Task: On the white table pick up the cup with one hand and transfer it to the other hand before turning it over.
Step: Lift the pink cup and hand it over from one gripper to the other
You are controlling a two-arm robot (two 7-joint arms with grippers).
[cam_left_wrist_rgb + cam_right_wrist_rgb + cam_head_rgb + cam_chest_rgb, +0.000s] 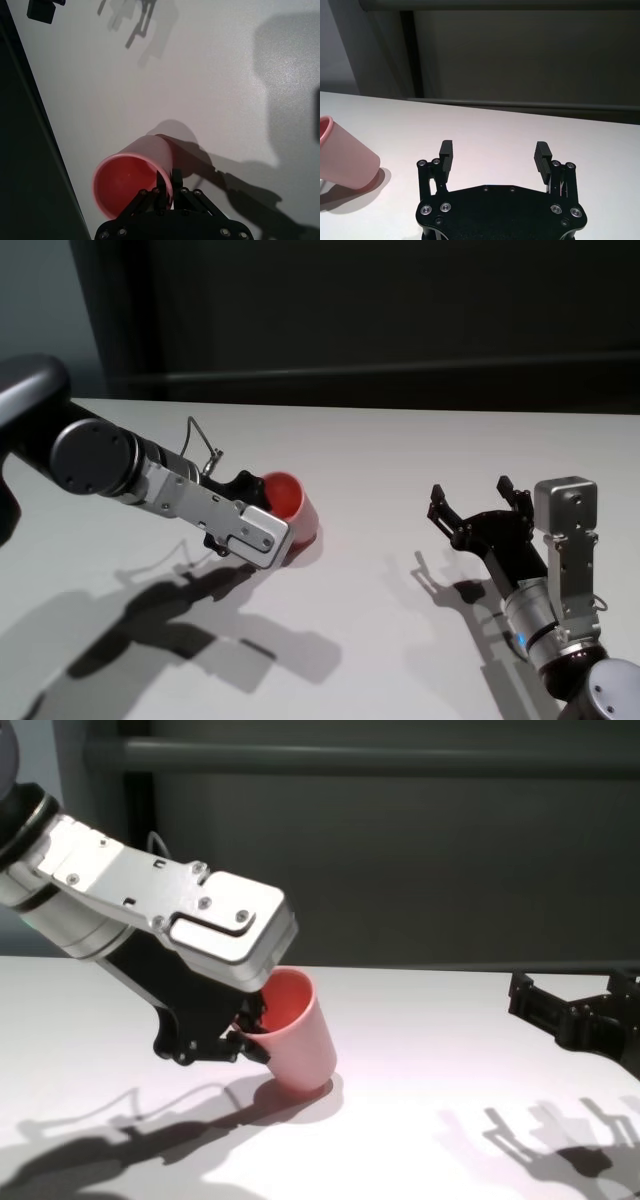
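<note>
left gripper (167, 187) is pinched on the rim of the cup (297, 508), one finger inside the mouth and one outside on the wall. cup sits tilted on the worktop (400, 460), mouth leaning toward the left arm, base edge touching the surface, roughly at 10 o'clock from the middle of the worktop in the head view. so: left gripper grasping the cup by the rim, pickup step in hand, cup not yet clear of the worktop.

right gripper (493, 156) is released, fingers spread wide, hovering low at about 2 to 3 o'clock, well apart from the cup, pointing toward the back of the table.

how to do the lift well, my read:
- the hold is thin, only on one spot of the rim, so the cup can swing or slip. raise slow and straight, no jerks.
- check the pinch is firm before the base leaves the surface; smooth plastic likely slides.
- keep the cup wall exposed toward 3 o'clock so the right gripper has bare wall to close on.
- bring the cup to mid worktop between the arms, clear of the surface.
- right gripper should take the body lower down, away from the left fingers, so they don't clash.
- left lets go only after right has closed.

risk: cup tips further and rolls if the pinch loosens.
</note>
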